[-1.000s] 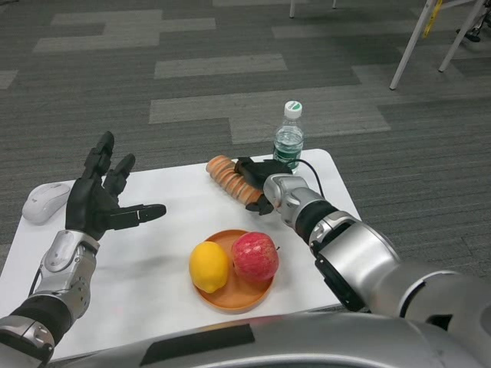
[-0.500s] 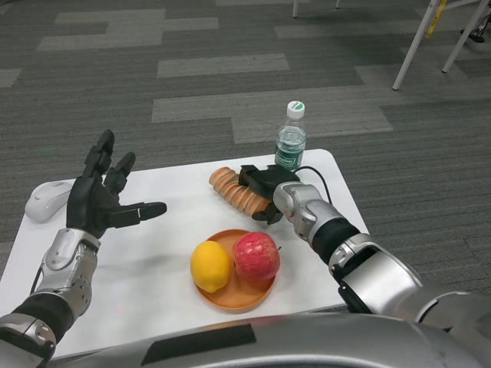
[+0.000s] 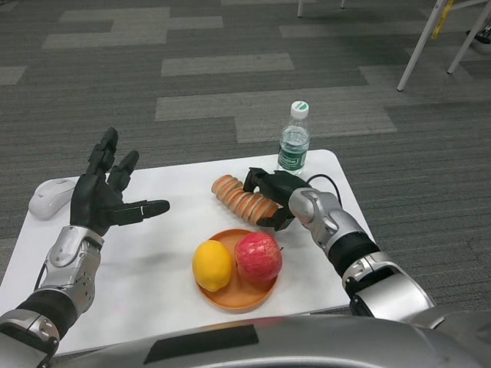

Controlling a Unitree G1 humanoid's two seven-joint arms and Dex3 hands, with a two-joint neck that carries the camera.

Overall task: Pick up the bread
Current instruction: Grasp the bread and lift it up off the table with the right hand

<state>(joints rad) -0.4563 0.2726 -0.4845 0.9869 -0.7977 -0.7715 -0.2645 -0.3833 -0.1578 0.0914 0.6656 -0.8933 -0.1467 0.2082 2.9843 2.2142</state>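
The bread (image 3: 235,196) is a ridged, light-brown loaf lying on the white table (image 3: 169,253), just behind the orange plate. My right hand (image 3: 270,195) wraps around the loaf's right end, fingers over the top and the thumb underneath. The bread's left end sticks out free. My left hand (image 3: 106,198) hovers over the table's left side, fingers spread wide and holding nothing.
An orange plate (image 3: 236,294) near the front edge carries a lemon (image 3: 211,265) and a red apple (image 3: 258,257). A water bottle (image 3: 294,139) stands at the table's back edge, right behind my right hand. A white mouse (image 3: 51,197) lies at the far left.
The camera has shifted slightly. My right forearm has swung out to the right while the hand stays on the bread. The left hand has not moved.
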